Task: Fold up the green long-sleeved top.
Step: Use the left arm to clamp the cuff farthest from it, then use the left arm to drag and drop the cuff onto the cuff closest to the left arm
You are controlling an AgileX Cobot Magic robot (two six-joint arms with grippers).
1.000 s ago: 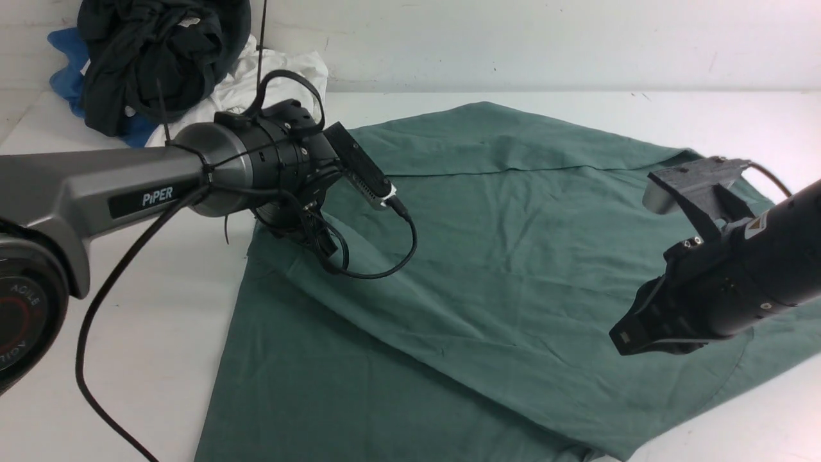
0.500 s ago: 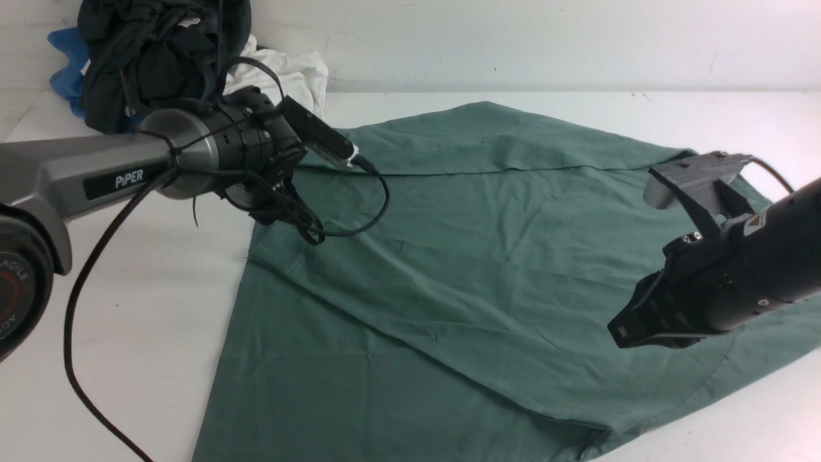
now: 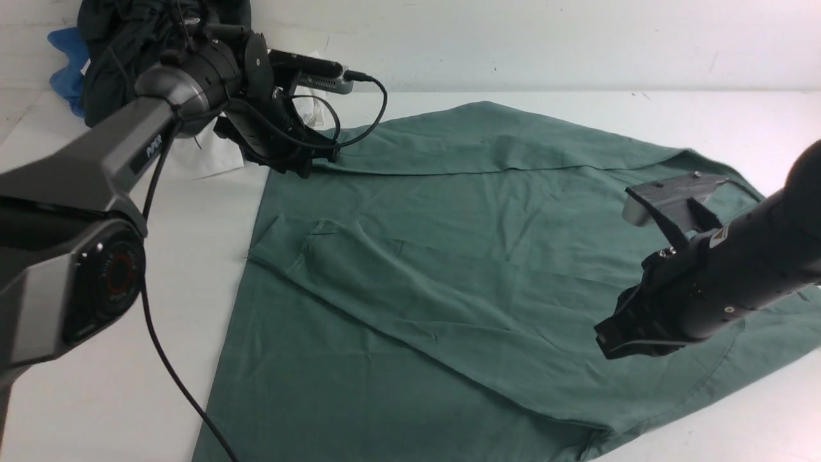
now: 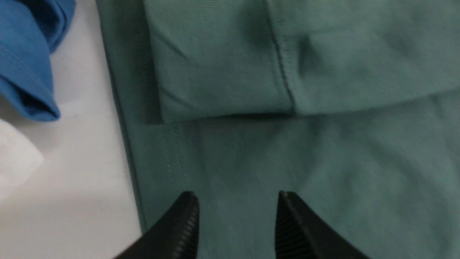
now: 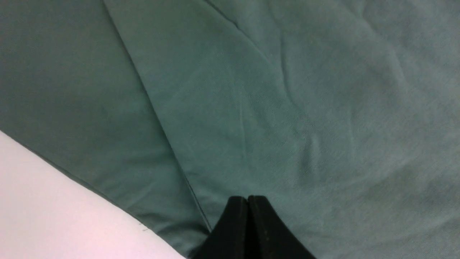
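I am keeping my left gripper (image 4: pixel 237 201) spread above the green top (image 3: pixel 410 276)'s far-left part, presumably for regrasping, and my right gripper (image 5: pixel 248 201) pressed together, apparently waiting.

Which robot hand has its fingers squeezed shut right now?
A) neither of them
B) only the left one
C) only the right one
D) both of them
C, because the right gripper has its two fingertips pressed together, while the left gripper shows a wide gap between its own.
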